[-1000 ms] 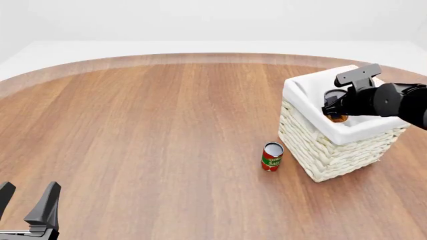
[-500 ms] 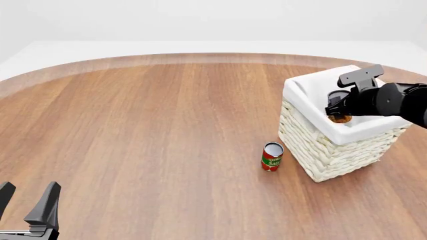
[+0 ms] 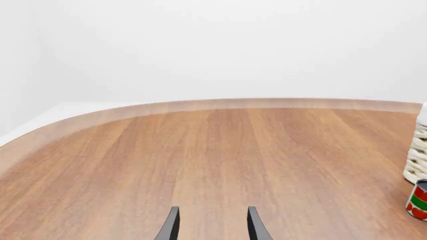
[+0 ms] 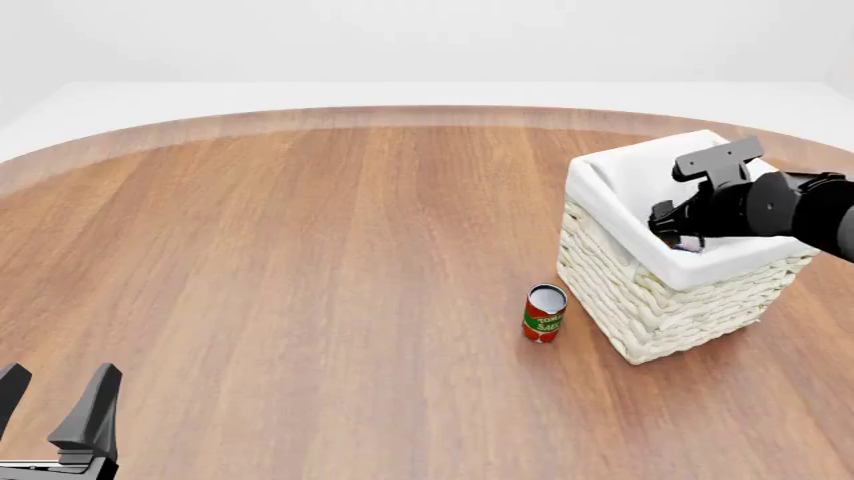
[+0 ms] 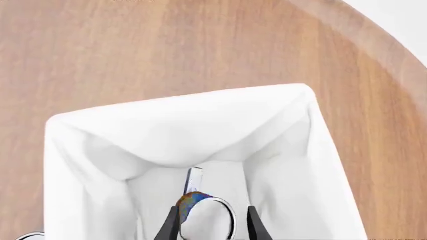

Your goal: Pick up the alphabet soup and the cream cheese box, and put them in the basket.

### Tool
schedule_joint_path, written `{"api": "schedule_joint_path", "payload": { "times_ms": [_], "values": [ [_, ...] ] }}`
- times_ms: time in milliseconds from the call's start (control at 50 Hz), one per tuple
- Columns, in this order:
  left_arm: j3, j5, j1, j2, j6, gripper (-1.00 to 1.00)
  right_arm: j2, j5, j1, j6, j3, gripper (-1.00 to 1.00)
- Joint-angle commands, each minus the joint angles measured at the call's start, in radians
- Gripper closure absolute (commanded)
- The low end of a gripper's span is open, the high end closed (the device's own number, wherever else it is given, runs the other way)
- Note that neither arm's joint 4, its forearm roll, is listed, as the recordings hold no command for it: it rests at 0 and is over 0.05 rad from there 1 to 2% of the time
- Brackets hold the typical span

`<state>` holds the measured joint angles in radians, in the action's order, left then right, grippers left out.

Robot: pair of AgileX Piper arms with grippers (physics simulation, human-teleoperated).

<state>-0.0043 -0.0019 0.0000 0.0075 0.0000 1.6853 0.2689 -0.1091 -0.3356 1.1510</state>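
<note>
The basket (image 4: pixel 627 300) stands at the table's right, with its white liner (image 5: pixel 180 110) folded over the rim. My right gripper (image 4: pixel 675 226) hangs just over its opening, open. In the right wrist view the alphabet soup (image 5: pixel 208 219), silver top and blue-orange label, sits loose between the fingers, down inside the basket. Beside it a thin pale blue-white edge, the cream cheese box (image 5: pixel 194 179), stands on the liner floor. My left gripper (image 4: pixel 60 376) rests open and empty at the near left corner; in its own view the left gripper (image 3: pixel 212 210) points over bare wood.
A slim red and green can (image 4: pixel 543 314) stands upright on the table just left of the basket's near corner, also the red and green can (image 3: pixel 419 200) in the left wrist view. The round wooden table's edge (image 4: pixel 400 112) curves along the back.
The right gripper shifted slightly right over the basket. The can's orange bottom, seen under the gripper before, has dropped out of the front view into the basket. The left arm is unchanged.
</note>
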Motion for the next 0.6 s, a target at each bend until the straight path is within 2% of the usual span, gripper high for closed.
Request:
{"api": "schedule_joint_path", "payload": {
  "times_ms": [20,220,240,280,500,540,600],
  "values": [
    [0.000,0.000,0.000,0.000,0.000,-1.00,0.003,-0.007,-0.003,0.014,-0.001,-1.00],
    [0.000,0.000,0.000,0.000,0.000,-1.00,-0.007,0.027,-0.003,0.015,0.028,-1.00],
    [0.000,0.000,0.000,0.000,0.000,-1.00,0.000,0.004,-0.003,0.015,0.013,-1.00],
    [0.000,0.000,0.000,0.000,0.000,-1.00,-0.011,0.028,-0.002,0.014,0.027,-1.00],
    [0.000,0.000,0.000,0.000,0.000,-1.00,-0.031,0.018,-0.009,0.012,0.020,-1.00],
    [0.000,0.000,0.000,0.000,0.000,-1.00,-0.044,0.045,-0.008,0.010,0.036,-1.00],
    [0.000,0.000,0.000,0.000,0.000,-1.00,-0.047,0.024,-0.007,0.010,0.016,-1.00]
  ]
}}
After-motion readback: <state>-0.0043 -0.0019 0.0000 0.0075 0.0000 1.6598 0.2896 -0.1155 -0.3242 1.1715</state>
